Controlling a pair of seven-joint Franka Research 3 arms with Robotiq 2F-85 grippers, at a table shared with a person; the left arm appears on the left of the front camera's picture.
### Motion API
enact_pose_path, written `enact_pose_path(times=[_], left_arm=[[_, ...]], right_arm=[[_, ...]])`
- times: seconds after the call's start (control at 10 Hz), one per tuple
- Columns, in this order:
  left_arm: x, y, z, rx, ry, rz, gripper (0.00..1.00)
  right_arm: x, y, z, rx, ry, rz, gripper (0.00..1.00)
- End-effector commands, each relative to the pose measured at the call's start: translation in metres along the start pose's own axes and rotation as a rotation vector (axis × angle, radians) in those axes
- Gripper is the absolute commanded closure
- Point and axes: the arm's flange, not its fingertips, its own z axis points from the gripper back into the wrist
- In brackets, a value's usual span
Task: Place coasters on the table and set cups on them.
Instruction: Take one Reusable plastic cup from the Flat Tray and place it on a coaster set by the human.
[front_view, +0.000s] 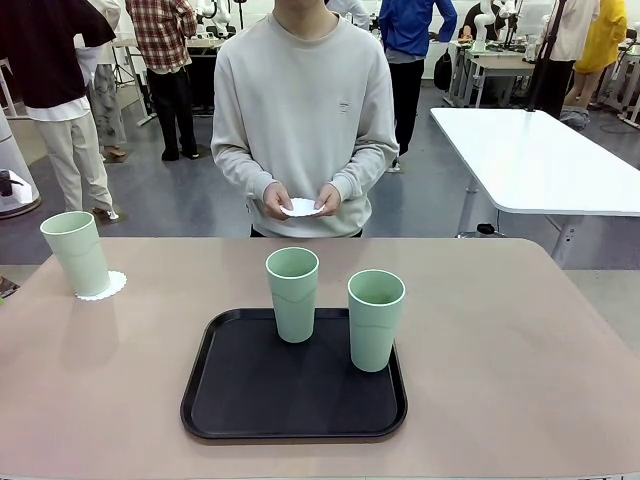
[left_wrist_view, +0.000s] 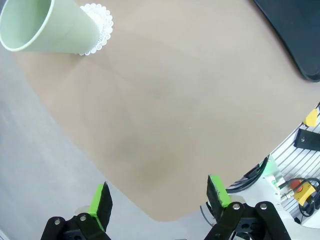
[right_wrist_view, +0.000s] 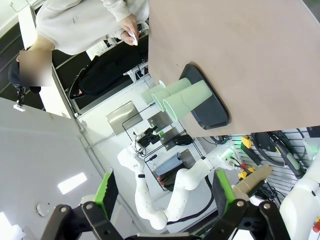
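One mint-green cup (front_view: 75, 252) stands on a lacy white coaster (front_view: 106, 287) at the far left of the tan table (front_view: 500, 330). Two more cups (front_view: 292, 293) (front_view: 375, 318) stand upright on the black tray (front_view: 290, 405). The person across the table holds a white coaster (front_view: 302, 207) in both hands. My left gripper (left_wrist_view: 159, 197) hangs open and empty over the table's corner, well away from the cup (left_wrist_view: 45, 25) on its coaster (left_wrist_view: 101, 25). My right gripper (right_wrist_view: 165, 192) is open and empty, far from the tray's cups (right_wrist_view: 189, 101).
The black tray (left_wrist_view: 295, 30) lies in the middle near my edge of the table (left_wrist_view: 175, 100). A white table (front_view: 540, 160) stands behind at the right. Other people stand in the background. The right wrist view shows the tray (right_wrist_view: 212, 112) and my left arm (right_wrist_view: 145, 197).
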Motion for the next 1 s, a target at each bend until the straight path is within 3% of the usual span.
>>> enact_pose_path(times=[0.0,0.1,0.2,0.5,0.7,0.9], left_arm=[[-0.001,0.009,-0.003,0.020,-0.017,-0.015,0.00],[0.000,0.000,0.000,0.000,0.000,0.000,0.00],[-0.032,0.014,0.002,-0.223,-0.171,-0.056,0.00],[-0.110,0.063,0.001,-0.485,-0.463,0.042,0.00],[-0.131,0.120,-0.007,-0.660,-0.533,0.091,0.00],[-0.139,0.146,-0.008,-0.741,-0.582,0.135,0.00]], right_arm=[[0.000,0.000,0.001,0.004,-0.011,0.004,0.00],[0.000,0.000,0.001,0.004,-0.011,0.004,0.00],[0.000,0.000,0.001,0.004,-0.011,0.004,0.00],[0.000,0.000,0.001,0.004,-0.011,0.004,0.00],[0.000,0.000,0.001,0.004,-0.011,0.004,0.00],[0.000,0.000,0.001,0.004,-0.011,0.004,0.00]])
